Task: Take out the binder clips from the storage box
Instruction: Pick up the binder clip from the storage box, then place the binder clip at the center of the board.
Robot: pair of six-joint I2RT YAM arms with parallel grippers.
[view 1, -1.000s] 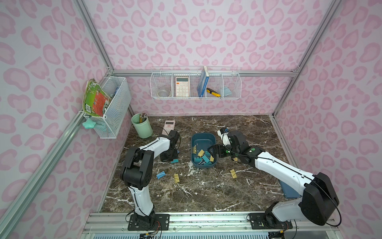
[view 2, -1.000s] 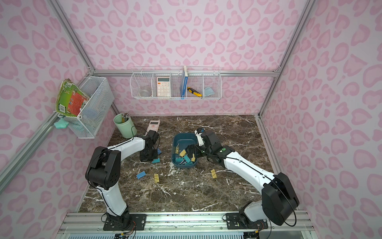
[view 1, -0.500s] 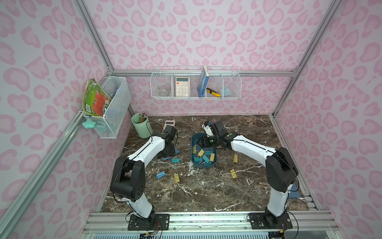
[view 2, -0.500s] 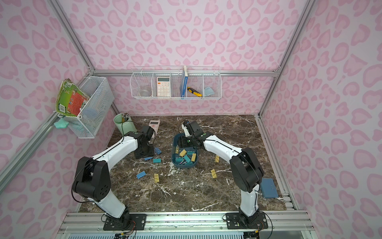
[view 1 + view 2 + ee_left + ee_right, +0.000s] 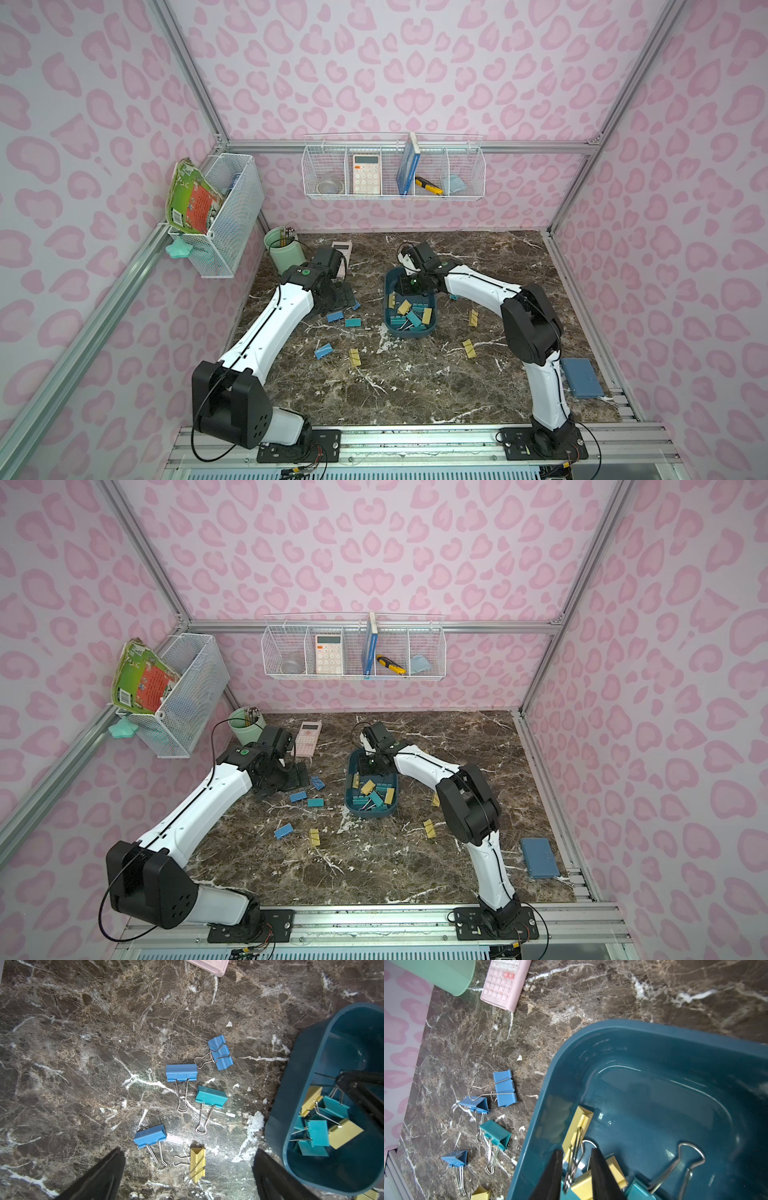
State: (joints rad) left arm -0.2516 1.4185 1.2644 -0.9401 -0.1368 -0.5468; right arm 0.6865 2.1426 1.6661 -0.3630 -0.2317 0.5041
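Mustard-painted clip [image 5: 578, 1124] sits between the jaws of the right end effector [image 5: 576, 1151], which is down inside the far half of the storage box [image 5: 370, 812]. The jaws are at a narrow gap astride that clip's silver wire handles [image 5: 574, 1159], and I can't tell from the right wrist view whether the pads actually bite. The left end effector [image 5: 189, 1150] hangs over the bench [image 5: 415, 382] left of the box, jaws wide apart, nothing in them. Binder clips [image 5: 411, 318]: a tangled heap of mustard and teal ones lies in the near half of the box. Five loose clips [image 5: 181, 1072] in blue, teal and mustard lie on the bench left of it, and a few mustard ones [image 5: 468, 348] lie to the right. Task is partway done, my read. Handling: the clips look light and stiff, sprung sheet metal, with smooth paint that is likely slick on the flat faces. The handles are thin, pivot freely and could slip sideways out of a pinch. Handles in the heap overlap, so one lift may drag a neighbour. Best hold, I'd say: both handles pinched together close to the body, or across the folded body's flat sides where a clip stands clear. The box looks like light plastic, so a snagged clip could tug it along the bench.
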